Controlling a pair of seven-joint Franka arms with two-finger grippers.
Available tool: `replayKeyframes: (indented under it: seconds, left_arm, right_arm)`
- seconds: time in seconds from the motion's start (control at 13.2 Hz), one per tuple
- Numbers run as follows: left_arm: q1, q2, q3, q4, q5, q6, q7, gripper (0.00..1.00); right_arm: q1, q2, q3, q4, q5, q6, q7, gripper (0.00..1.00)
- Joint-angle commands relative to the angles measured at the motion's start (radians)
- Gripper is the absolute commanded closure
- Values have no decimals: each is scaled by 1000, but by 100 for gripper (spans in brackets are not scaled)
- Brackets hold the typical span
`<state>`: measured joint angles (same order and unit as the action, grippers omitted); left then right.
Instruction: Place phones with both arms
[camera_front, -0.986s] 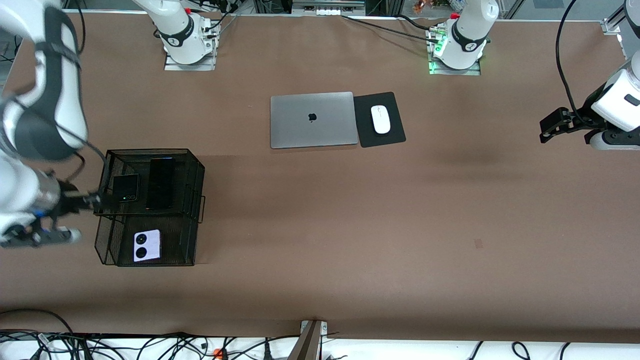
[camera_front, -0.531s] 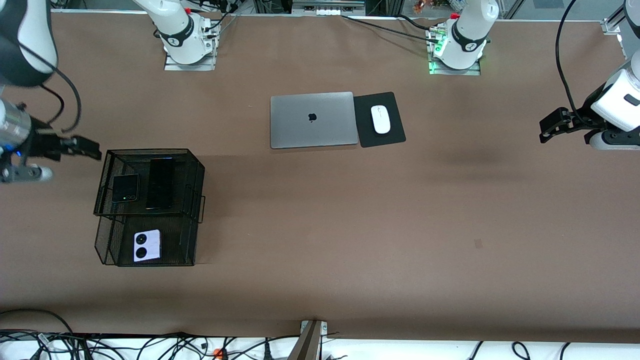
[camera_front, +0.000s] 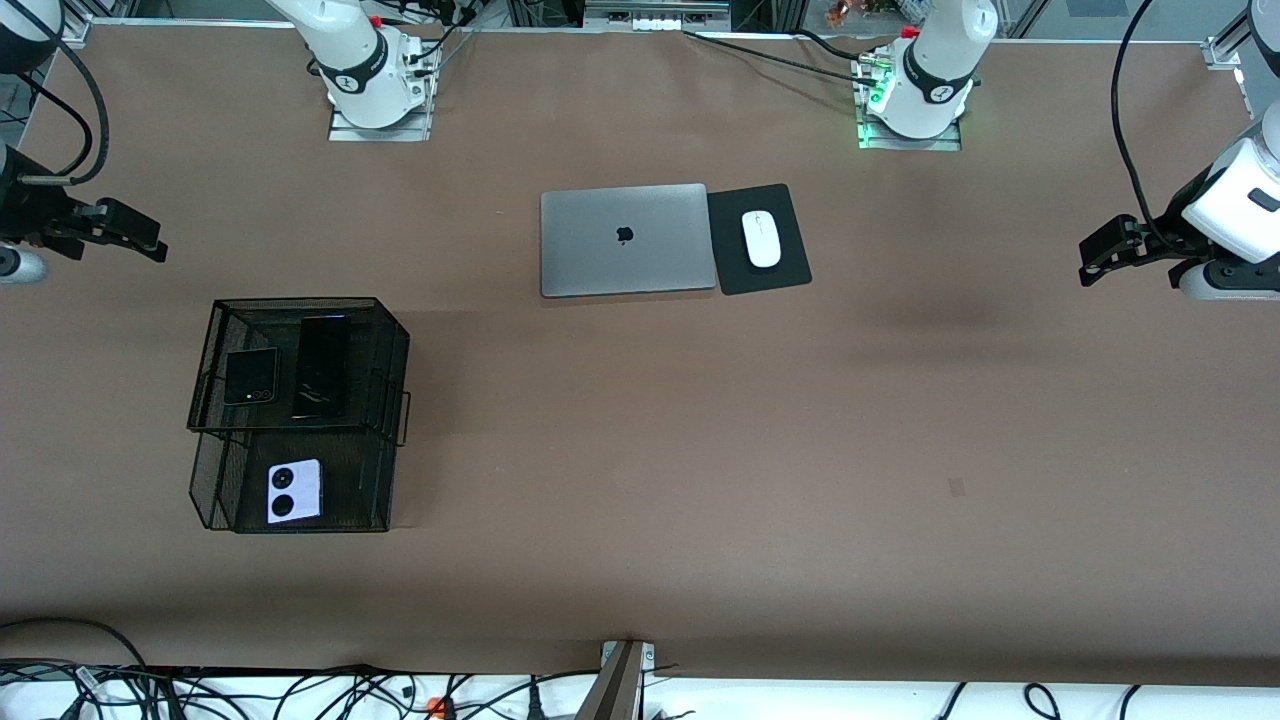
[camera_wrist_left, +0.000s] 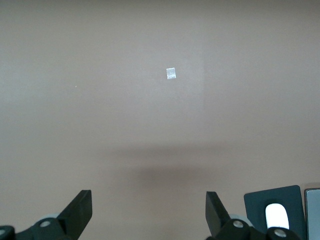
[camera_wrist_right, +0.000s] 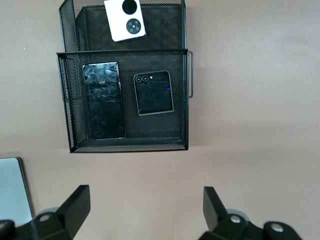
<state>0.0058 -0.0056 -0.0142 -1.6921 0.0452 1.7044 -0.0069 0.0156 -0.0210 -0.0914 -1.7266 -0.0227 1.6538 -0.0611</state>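
All three phones sit in a two-tier black mesh rack (camera_front: 395, 345) toward the right arm's end of the desk (camera_front: 640, 450): the black flip phone (camera_front: 250, 377) and the long black slab phone (camera_front: 321, 366) side by side on the upper tier, the lavender-white phone (camera_front: 294, 491) on the lower tier, nearer the front camera. The right pincer (camera_front: 125, 232) hangs open and empty over bare desk near the rack. The left pincer (camera_front: 1110, 250), also open and empty, waits over the desk's other end. A closed grey laptop (camera_front: 625, 240) and a white mouse (camera_front: 762, 239) on its black pad (camera_front: 785, 270) lie mid-desk. With placing apparently complete, the sound finish is a clean retreat, keeping clear of the rack. A second ago the right pincer was at the rack's edge beside the flip phone; it has since pulled away.
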Motion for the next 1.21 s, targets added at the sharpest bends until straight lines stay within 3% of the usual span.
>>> replayKeyframes:
  seconds: [0.0,1.14]
  left_arm:
    - [5,-5,-6,8,24,0,18,0]
    - [6,-4,-4,15,10,-11,8,0]
  right_arm:
    - [-6,-10,18,36,-16,-86,17,0]
    - [-2,-5,19,67,0,-103,40,0]
